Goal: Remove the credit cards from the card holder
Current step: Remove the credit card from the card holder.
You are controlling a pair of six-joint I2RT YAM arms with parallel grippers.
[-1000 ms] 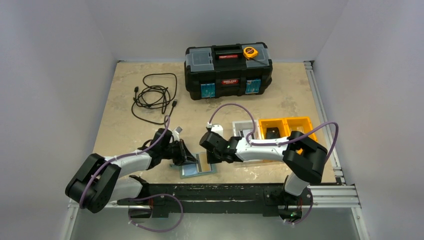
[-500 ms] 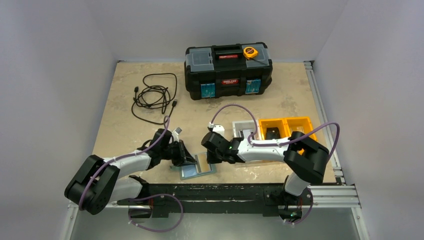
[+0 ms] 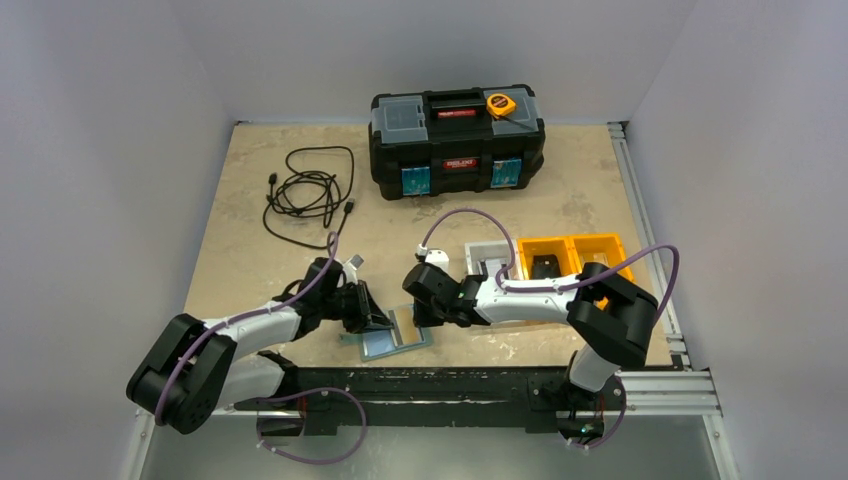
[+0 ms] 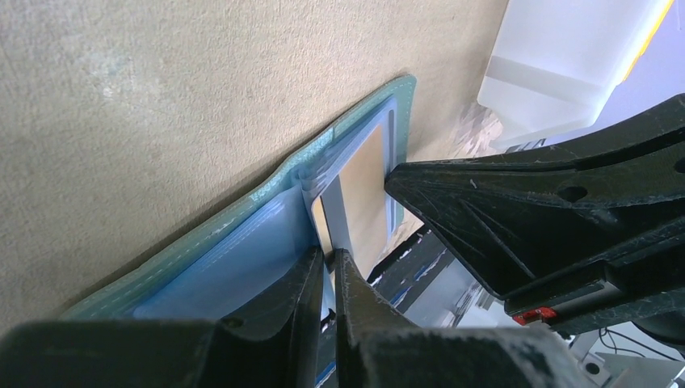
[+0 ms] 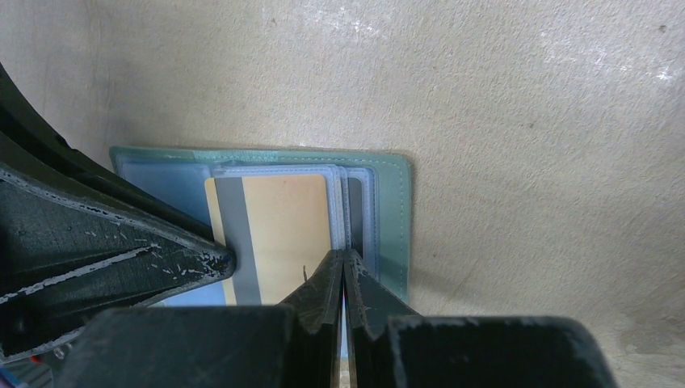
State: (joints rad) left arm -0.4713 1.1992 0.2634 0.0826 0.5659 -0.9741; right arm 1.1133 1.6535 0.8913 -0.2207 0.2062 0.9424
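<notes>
**Counter** (image 3: pixel 250 200): pale, mottled top. It carries a black toolbox (image 3: pixel 457 140) at the far edge and the work at the near edge.

**Card holder** (image 3: pixel 398 335): teal bifold, lying open and flat on the counter between the two arms. Its pale blue pockets face up.

**Right pincer** (image 5: pixel 345 257): fingers pressed together and holding nothing. The tip bears down on the pocket side of the card holder, apparently to pin it.

**Left pincer** (image 4: pixel 329 257): fingers nearly together with a thin slit between them, set at the exposed end of the tan card. Whether it pinches that end cannot be told.

**Tan card** (image 5: pixel 283 218): grey stripe showing, partly out of its pocket towards the fold.

**Dark card** (image 5: pixel 354 212): only a sliver shows, deep in the pocket.

**Step in hand:** extracting the first card, with neither card free yet.

**Next move calls for:** a firm pinch on the tan card's end and a level pull along the pocket, with the right tip holding the holder down. The dark card follows.
</notes>
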